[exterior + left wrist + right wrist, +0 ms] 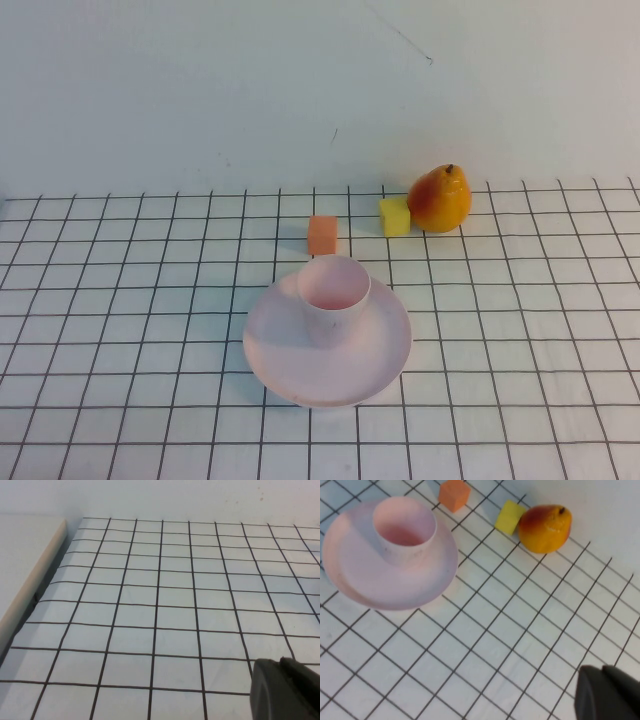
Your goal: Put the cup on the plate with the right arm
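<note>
Fingers of both grippers stay off the tabletop scene; the cup sits on the plate.

Left gripper (287, 687) shows only as a dark corner over bare grid cloth (165, 605), its grip cannot be told; the plate (290, 365) holds the upright cup (333, 296), with an orange cube (322, 235) just behind, then a yellow cube (395, 216) touching a pear (440, 198); right gripper (610, 692) hangs clenched, empty, well apart from them.
</note>
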